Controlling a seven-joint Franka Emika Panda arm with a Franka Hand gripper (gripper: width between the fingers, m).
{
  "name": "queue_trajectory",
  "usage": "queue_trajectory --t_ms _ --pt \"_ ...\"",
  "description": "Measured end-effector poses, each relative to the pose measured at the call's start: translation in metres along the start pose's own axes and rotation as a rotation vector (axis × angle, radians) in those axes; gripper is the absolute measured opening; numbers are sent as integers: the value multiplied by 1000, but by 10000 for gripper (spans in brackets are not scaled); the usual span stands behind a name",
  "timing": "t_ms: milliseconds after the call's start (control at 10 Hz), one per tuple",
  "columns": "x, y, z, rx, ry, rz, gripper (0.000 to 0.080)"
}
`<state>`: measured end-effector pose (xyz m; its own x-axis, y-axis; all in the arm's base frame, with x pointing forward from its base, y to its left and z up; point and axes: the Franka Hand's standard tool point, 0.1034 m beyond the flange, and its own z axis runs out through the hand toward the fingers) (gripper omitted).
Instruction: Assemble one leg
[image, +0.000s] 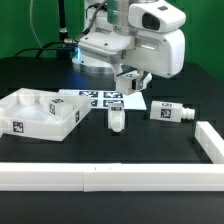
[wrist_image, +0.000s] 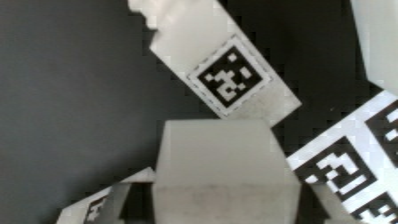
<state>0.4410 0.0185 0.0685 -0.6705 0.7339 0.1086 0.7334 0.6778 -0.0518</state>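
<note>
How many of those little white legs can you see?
4. One leg is in the middle, beside the marker board. Another leg lies on its side toward the exterior view's right, one is in the white panel at left, and the tool holds one. More may be hidden.

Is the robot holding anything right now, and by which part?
Another leg, it seems: the tool holds it in the air by its upper end.

Leg (image: 115, 120): white plastic, smooth, matt
Panel (image: 62, 122): white plastic, smooth
Table (image: 150, 146): black, matt
Arm casing (image: 160, 45): white plastic, slight gloss
</note>
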Motion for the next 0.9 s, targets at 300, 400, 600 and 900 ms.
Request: queue_trajectory --t_ms 300,400,600,900 --pt "-3 -3 1 11 -9 1 285" --pt "-3 -6 5 13 2 -114 285" --pt "-1 -7 21 34 67 -359 285" --pt "2 2 30 26 79 -349 285"
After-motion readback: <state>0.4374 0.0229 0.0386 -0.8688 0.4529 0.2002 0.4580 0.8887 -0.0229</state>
